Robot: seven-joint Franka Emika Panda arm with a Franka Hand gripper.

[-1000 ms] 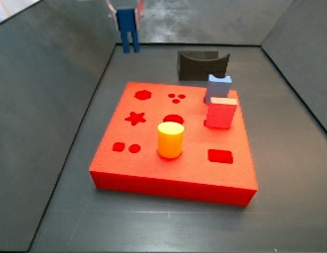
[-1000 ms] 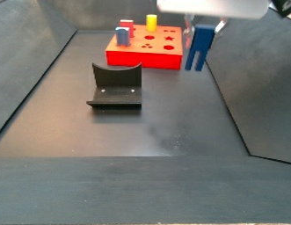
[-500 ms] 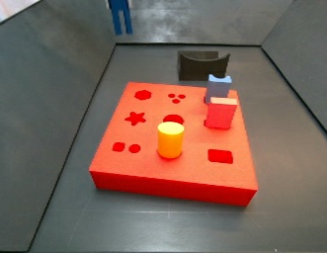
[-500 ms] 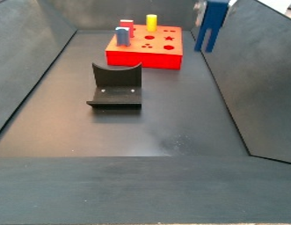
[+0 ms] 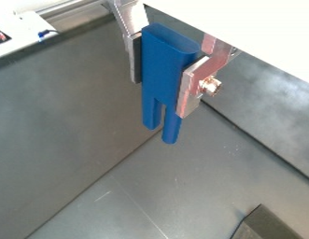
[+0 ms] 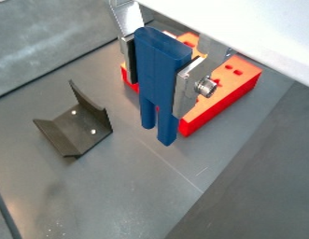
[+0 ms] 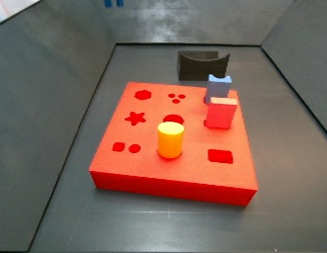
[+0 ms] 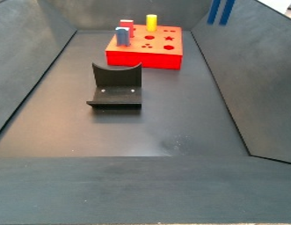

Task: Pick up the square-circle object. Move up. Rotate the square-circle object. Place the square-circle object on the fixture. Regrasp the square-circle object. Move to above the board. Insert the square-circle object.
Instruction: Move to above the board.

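— Where's the tool (image 5: 169, 75)?

— High above the floor; I see it clamped on the square-circle object (image 5: 161, 79), legs pointing down. In both side views only the leg tips show at the top edge (image 8: 221, 10).

— And the rest?

— The fixture (image 6: 73, 131) and the board (image 7: 177, 148) sit below, well apart from the piece.

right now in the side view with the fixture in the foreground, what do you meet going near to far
fixture → the square-circle object's legs at the top edge, hanging above the floor → board with its pegs. The end effector holding it shows only in the wrist views, shut on the piece.
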